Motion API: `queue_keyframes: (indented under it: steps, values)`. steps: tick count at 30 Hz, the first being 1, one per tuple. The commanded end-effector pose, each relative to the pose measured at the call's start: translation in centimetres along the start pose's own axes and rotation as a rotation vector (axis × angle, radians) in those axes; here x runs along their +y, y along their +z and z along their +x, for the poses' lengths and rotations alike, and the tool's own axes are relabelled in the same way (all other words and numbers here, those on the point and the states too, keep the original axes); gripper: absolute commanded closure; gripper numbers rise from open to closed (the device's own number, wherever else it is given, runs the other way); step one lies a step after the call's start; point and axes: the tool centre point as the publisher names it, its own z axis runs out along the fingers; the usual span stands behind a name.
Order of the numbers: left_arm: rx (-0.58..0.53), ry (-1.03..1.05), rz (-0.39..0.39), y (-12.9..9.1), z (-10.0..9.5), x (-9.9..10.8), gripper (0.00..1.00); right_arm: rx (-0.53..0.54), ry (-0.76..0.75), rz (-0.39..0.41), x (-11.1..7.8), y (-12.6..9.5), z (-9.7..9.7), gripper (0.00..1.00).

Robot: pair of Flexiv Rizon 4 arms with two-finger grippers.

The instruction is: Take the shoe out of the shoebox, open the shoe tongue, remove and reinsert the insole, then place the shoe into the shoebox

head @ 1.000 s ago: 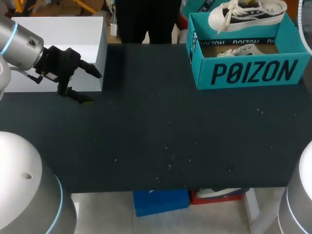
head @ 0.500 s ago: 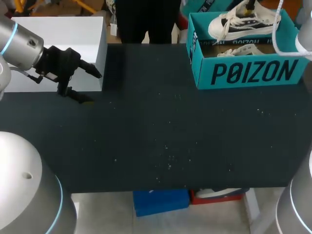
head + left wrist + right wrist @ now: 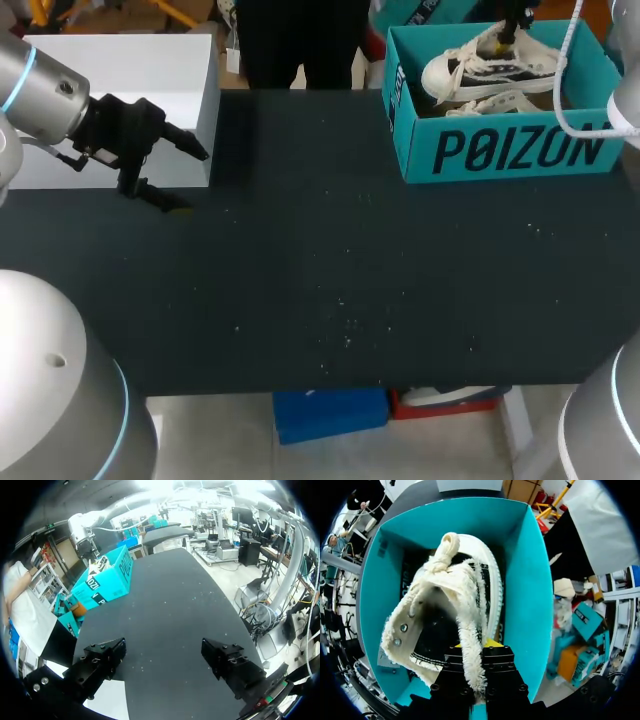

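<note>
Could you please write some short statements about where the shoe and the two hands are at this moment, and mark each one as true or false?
1. The right hand is shut on the fluffy collar of the shoe, within the walls of the teal shoebox. True.
2. The left hand is open and holds nothing. True.
3. The left hand is above the shoebox. False: it is at the left side of the table, beside a white box.
4. The shoe lies on the table, outside the shoebox. False: it is within the shoebox, held by the right hand.
5. A lid covers the shoebox. False: its top is open.
</note>
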Motion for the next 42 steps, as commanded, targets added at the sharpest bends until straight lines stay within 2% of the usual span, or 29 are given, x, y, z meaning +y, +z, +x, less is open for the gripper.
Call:
queue_keyframes:
  steps: [1, 12, 24, 25, 26, 27, 29, 30, 36, 39, 42]
  values:
    - [-0.004, 0.002, -0.002, 0.1, 0.1, 0.0, 0.0, 0.13, -0.003, -0.002, 0.0, 1.2, -3.1, 1.0]
    - [-0.004, 0.002, -0.002, 0.1, 0.1, 0.0, 0.0, 0.174, -0.022, 0.012, -0.3, 3.2, -4.0, 1.0]
    - [-0.004, 0.002, -0.002, 0.1, 0.1, 0.0, 0.0, 0.222, -0.008, 0.016, -0.8, 4.9, -3.7, 1.0]
    - [-0.004, 0.002, -0.002, 0.1, 0.1, 0.0, 0.0, 0.223, -0.008, 0.016, -0.9, 4.9, -3.7, 0.93]
    - [-0.004, 0.002, -0.002, 0.1, 0.1, 0.0, 0.0, 0.227, -0.009, 0.019, -0.9, 4.9, -3.7, 0.79]
    - [-0.004, 0.002, -0.002, 0.1, 0.1, 0.0, 0.0, 0.228, -0.008, 0.02, -1.0, 4.8, -3.7, 0.69]
    - [-0.004, 0.002, -0.002, 0.1, 0.1, 0.0, 0.0, 0.229, -0.004, 0.023, -1.2, 4.5, -3.6, 0.61]
    - [-0.004, 0.002, -0.002, 0.1, 0.1, 0.0, 0.0, 0.231, -0.001, 0.027, -1.3, 4.3, -3.5, 0.6]
    - [-0.004, 0.002, -0.002, 0.1, 0.1, 0.0, 0.0, 0.218, 0.018, 0.047, -1.7, 2.3, -3.0, 0.62]
    - [-0.004, 0.002, -0.002, 0.1, 0.1, 0.0, 0.0, 0.2, 0.032, 0.06, -1.8, 0.8, -2.4, 0.76]
    - [-0.004, 0.002, -0.002, 0.1, 0.1, 0.0, 0.0, 0.176, 0.045, 0.073, -1.7, -1.1, -1.6, 0.74]
